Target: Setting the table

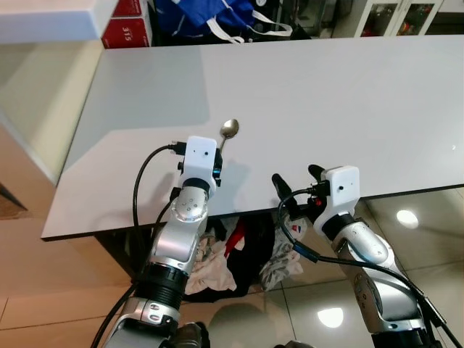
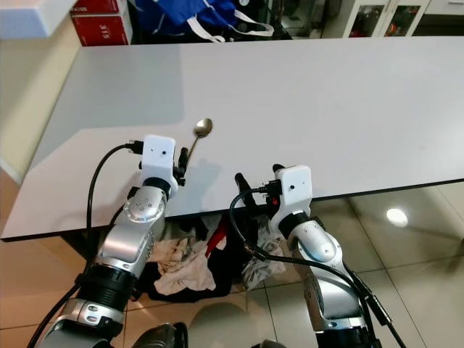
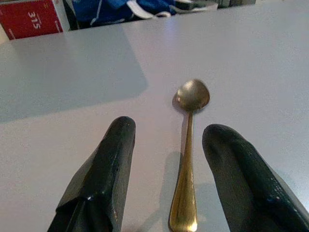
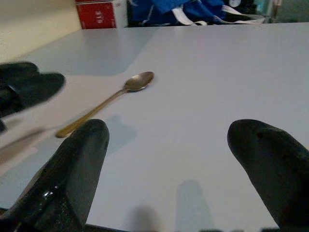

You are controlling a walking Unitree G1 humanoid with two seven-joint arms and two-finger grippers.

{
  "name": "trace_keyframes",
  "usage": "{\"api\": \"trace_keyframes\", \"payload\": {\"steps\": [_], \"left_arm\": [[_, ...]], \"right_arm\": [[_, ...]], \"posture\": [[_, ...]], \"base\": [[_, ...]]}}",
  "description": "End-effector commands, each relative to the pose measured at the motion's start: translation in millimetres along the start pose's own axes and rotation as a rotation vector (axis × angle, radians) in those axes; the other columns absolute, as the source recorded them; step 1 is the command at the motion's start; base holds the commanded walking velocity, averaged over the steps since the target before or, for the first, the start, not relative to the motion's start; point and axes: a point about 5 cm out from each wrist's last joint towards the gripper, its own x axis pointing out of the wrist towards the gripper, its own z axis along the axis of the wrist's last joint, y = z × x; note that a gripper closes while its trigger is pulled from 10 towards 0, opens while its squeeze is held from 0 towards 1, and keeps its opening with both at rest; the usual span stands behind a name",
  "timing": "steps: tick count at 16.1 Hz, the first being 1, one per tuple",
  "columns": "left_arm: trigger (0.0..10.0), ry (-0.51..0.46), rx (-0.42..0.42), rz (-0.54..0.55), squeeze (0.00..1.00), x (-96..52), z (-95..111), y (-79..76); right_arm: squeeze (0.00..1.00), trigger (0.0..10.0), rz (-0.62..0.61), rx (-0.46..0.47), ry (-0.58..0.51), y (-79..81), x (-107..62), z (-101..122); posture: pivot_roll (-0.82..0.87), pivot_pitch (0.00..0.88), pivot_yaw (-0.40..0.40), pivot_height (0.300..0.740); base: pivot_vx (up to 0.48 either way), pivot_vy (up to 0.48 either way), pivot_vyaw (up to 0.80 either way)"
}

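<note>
A gold-coloured spoon (image 1: pixel 228 133) lies on the pale grey table (image 1: pixel 326 94) near its front edge, bowl pointing away from me. My left gripper (image 3: pixel 171 129) is open over the table, and the spoon's handle (image 3: pixel 186 174) lies flat between its two fingers, apart from both. My right gripper (image 1: pixel 297 177) is open at the table's front edge, to the right of the spoon, with nothing between its fingers (image 4: pixel 87 145). The right wrist view has the spoon (image 4: pixel 111 99) ahead and the left gripper's fingers (image 4: pixel 29 87) beside the handle's end.
A red box (image 1: pixel 127 29) and a blue bag with white straps (image 1: pixel 210 14) stand beyond the table's far edge. A heap of clothes (image 1: pixel 232 254) lies under the table on the glossy floor. A white counter (image 1: pixel 43 18) runs along the left.
</note>
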Motion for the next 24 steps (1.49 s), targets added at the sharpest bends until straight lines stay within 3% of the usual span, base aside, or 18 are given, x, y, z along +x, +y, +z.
{"api": "trace_keyframes", "payload": {"steps": [1,4,5,9,12,20,24], "left_arm": [[10.0,-0.001,-0.01,0.021,0.0,-3.0,0.8,12.6],[10.0,-0.015,-0.024,0.063,0.0,-24.6,-2.5,50.5],[10.0,-0.007,-0.038,0.067,0.0,-29.3,-6.2,52.5],[10.0,-0.014,-0.047,0.033,0.0,-31.2,-2.3,37.5],[10.0,-0.015,-0.042,0.038,0.0,-30.7,0.1,39.7],[10.0,0.008,-0.045,0.043,0.0,-24.1,-0.8,37.6],[10.0,0.0,-0.026,0.04,0.0,-22.6,0.4,36.0]], "right_arm": [[0.0,10.0,-0.021,-0.013,0.0,-2.1,-2.2,-1.4],[0.0,10.0,-0.095,-0.004,0.006,-8.0,-10.0,-9.2],[0.0,10.0,-0.095,0.015,-0.004,-6.8,-10.6,-10.7],[0.0,10.0,-0.068,0.017,0.005,1.1,-4.5,-14.5],[0.0,10.0,-0.09,0.022,0.013,-2.7,-1.8,-17.3],[0.0,10.0,-0.088,0.02,0.008,-1.5,-1.8,-21.2],[0.0,10.0,-0.06,0.01,-0.003,1.0,1.3,-18.9]], "posture": [[-0.03,0.048,0.008,0.74],[0.0,0.04,0.016,0.74],[0.01,0.037,0.015,0.74],[0.03,0.022,0.007,0.74],[0.03,0.013,0.009,0.74],[0.02,0.006,0.021,0.74],[0.02,0.011,0.015,0.74]], "base": [[0.0,0.0,0.0],[0.0,0.0,0.0],[0.0,0.0,0.0],[-0.066,0.382,0.56],[0.0,0.418,0.0],[0.0,0.0,0.0],[0.0,0.0,0.68]]}}
